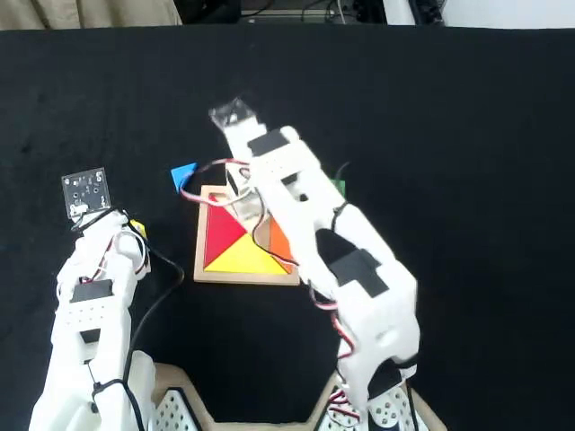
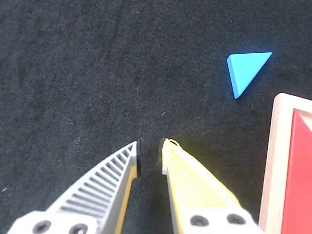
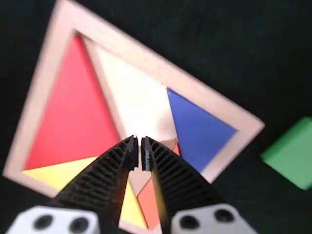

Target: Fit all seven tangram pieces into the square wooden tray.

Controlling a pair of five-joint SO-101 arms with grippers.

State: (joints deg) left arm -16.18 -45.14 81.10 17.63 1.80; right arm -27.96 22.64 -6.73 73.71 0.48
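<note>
The square wooden tray sits in the middle of the black tabletop. In it I see a red triangle, a yellow triangle, a dark blue triangle and an orange piece. There is bare wood between the red and the dark blue. A light blue triangle lies on the tabletop, near the tray's far left corner. A green piece lies just right of the tray. My right end effector hangs over the bare wood, fingers closed, holding nothing. My left end effector is left of the tray, low over the tabletop, open a little and empty.
</note>
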